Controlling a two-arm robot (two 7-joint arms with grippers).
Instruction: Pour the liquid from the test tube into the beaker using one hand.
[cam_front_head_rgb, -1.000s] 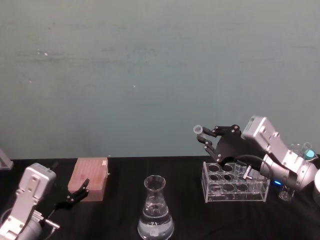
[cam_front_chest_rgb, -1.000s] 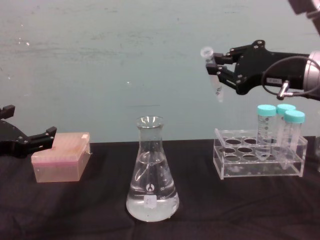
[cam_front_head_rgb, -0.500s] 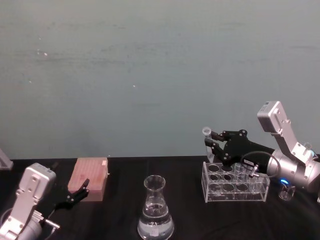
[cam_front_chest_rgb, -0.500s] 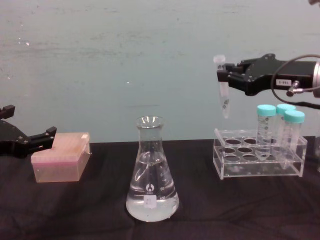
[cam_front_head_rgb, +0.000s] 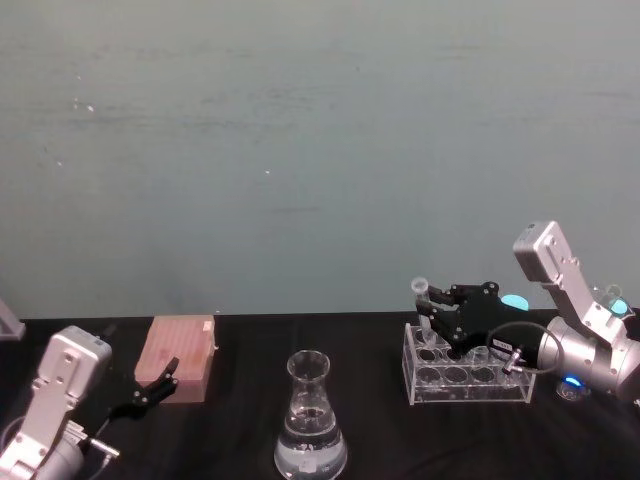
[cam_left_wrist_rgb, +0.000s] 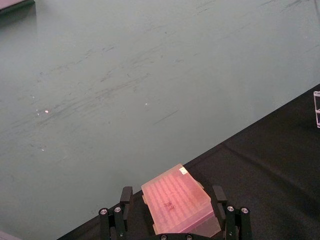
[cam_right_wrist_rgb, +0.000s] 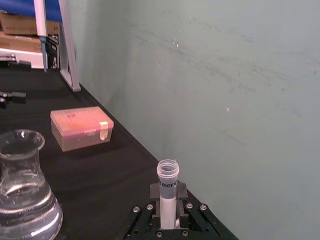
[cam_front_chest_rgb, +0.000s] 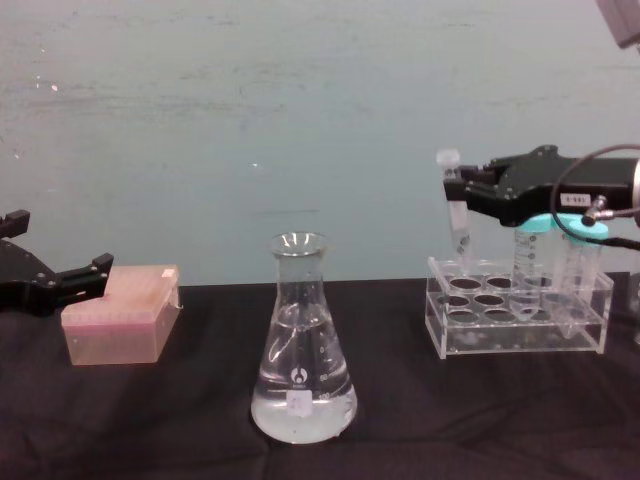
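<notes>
Vs 1 s ago, right claw (cam_front_chest_rgb: 462, 190) is lower and farther right in chest view; test tube (cam_front_chest_rgb: 455, 212) has gone from slightly tilted to upright, now just above the clear rack (cam_front_chest_rgb: 516, 324) at right. Claw clenched on tube's upper part. Tube long axis vertical, open rim up, conical tip down near a front-left rack hole. Beaker (cam_front_chest_rgb: 302, 344) w/ liquid (cam_front_chest_rgb: 303, 415) stands lower centre on black bench (cam_front_chest_rgb: 150, 420), unchanged. Left claw (cam_front_chest_rgb: 60, 281) parked far left beside pink box (cam_front_chest_rgb: 122, 313), fingers apart, holding nothing.
</notes>
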